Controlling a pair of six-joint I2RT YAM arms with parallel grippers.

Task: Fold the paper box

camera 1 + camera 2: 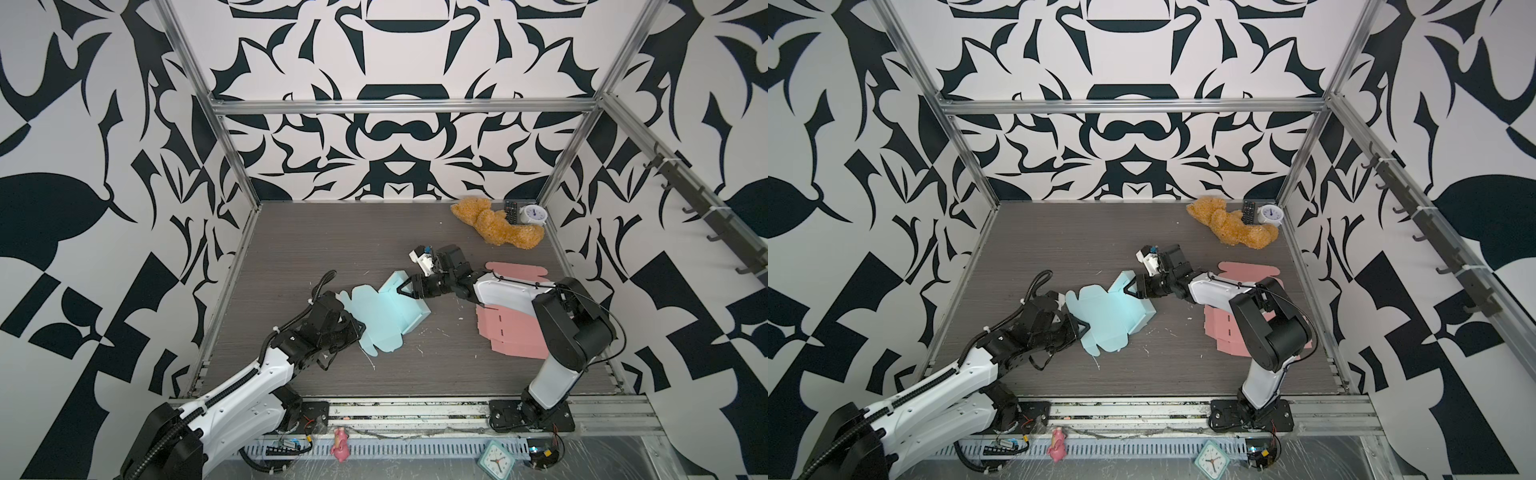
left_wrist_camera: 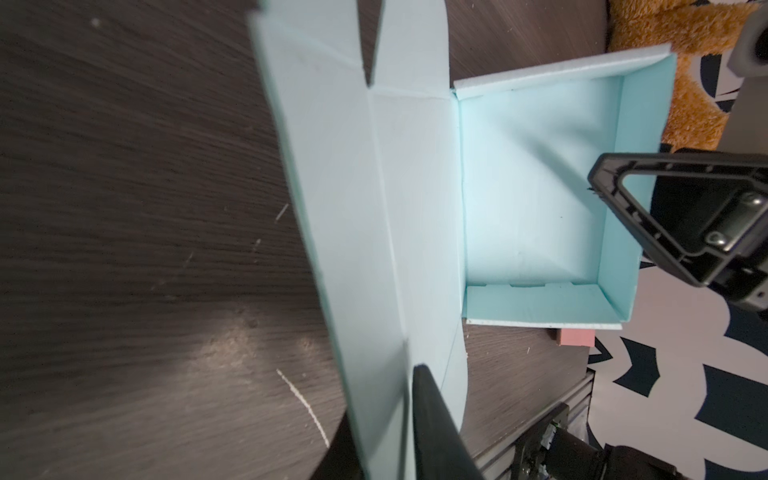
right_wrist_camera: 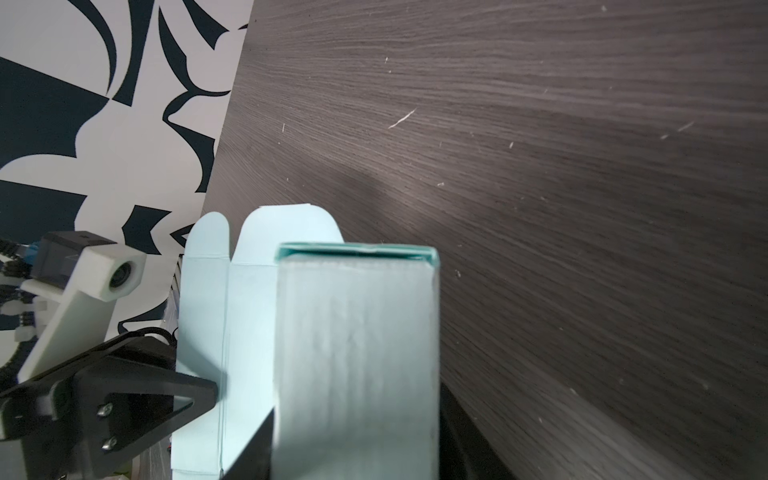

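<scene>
Pale-blue paper box [image 1: 386, 316], half-formed on the table [image 1: 332, 241], is braced by the right end effector [image 1: 401, 286] clamped on a raised wall while the left end effector [image 1: 358, 329] pinches the flat lid panel, seemingly to fold it over.

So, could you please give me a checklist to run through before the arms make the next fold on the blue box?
1. Right gripper clamped across the far wall of the blue box: ok.
2. Lid edge sits between the left gripper fingers: ok. Whether it is pinched firmly: cannot tell.
3. Side walls of the tray standing upright: ok.
4. Lid folded over the tray: not ok, it is open and points away from the tray.
5. Pink blanks apart from the blue box: ok.
</scene>
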